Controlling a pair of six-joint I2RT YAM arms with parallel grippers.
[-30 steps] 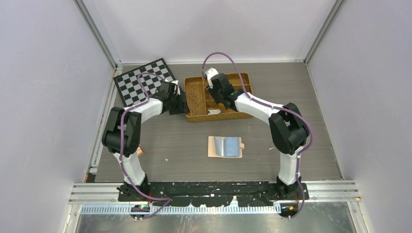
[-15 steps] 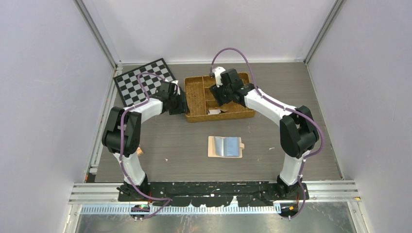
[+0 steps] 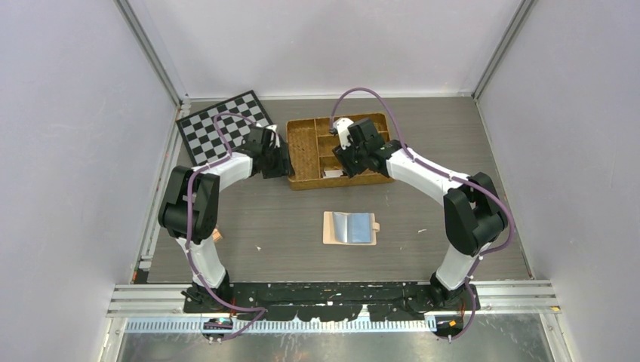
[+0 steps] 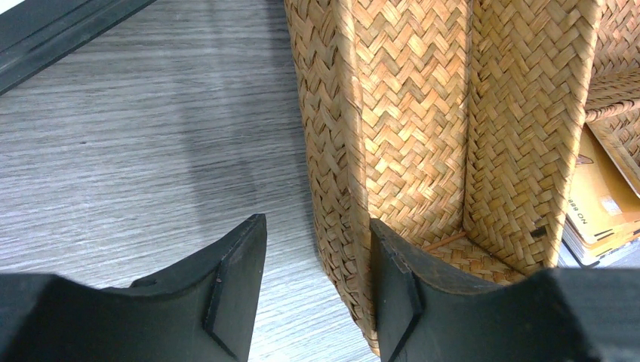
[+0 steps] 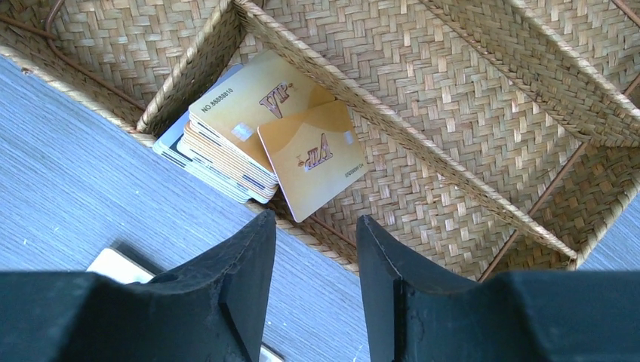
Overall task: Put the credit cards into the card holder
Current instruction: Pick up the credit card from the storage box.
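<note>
Credit cards [image 5: 256, 139], thin stiff gold-tan plastic rectangles stacked in the woven wicker tray's [image 5: 423, 68] near compartment, should handle light and slippery, best pinched across the loose top card's edges; right gripper [image 5: 315, 226] hovers above, jaws spread, empty; left gripper [image 4: 317, 226] straddles the tray wall, likewise spread.

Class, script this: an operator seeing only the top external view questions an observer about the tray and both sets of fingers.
Operator: What's in the tray?
Observer: A stack of gold cards, top one printed VIP.
Operator: Are the right fingers holding one?
Observer: No, they are open and empty over the tray's near wall.
Operator: And the left fingers?
Observer: Open, straddling the tray's side wall, one inside, one outside.
</note>
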